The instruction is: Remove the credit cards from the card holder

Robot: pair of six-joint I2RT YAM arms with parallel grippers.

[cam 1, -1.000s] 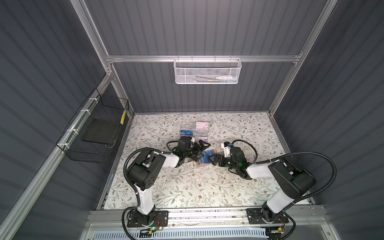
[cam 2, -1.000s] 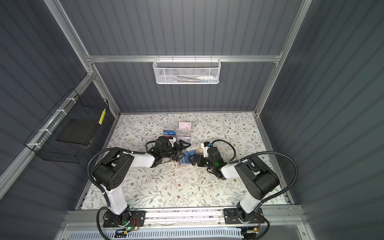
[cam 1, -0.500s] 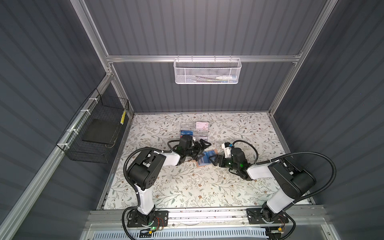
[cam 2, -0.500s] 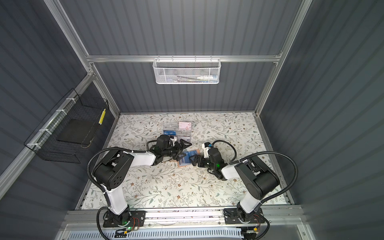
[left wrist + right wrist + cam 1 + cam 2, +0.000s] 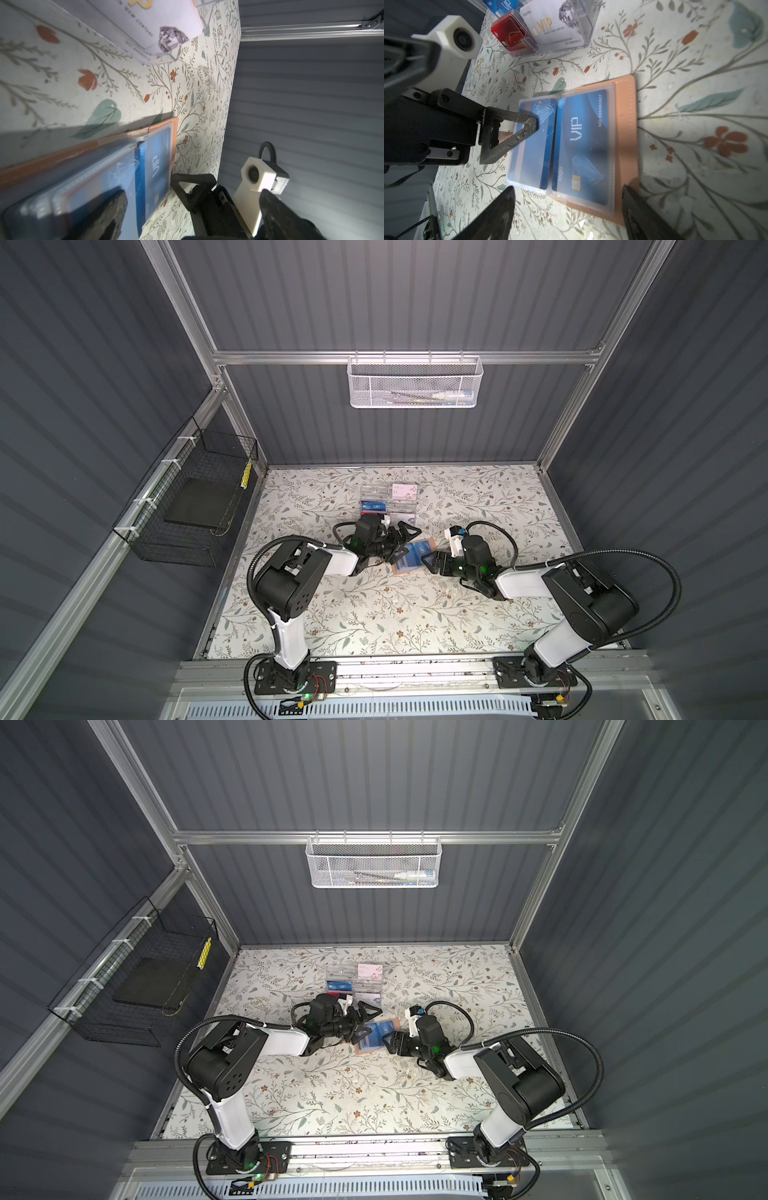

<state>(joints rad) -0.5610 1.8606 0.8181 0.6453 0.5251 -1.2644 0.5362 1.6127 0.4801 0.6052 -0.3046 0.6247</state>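
At table centre, straddling the near short edge of the open card holder with the right gripper, jaws apart; pinning the other sleeve page under one finger of the left gripper, jaws wide; facing the blue VIP card along its long axis.

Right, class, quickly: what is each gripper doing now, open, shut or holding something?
Left gripper: open, one finger on the card holder.
Right gripper: open, holding nothing.

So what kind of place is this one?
Likely a purpose-built robot test cell: ribbed grey wall panels on an aluminium frame, with left arm and right arm bolted to a front rail.
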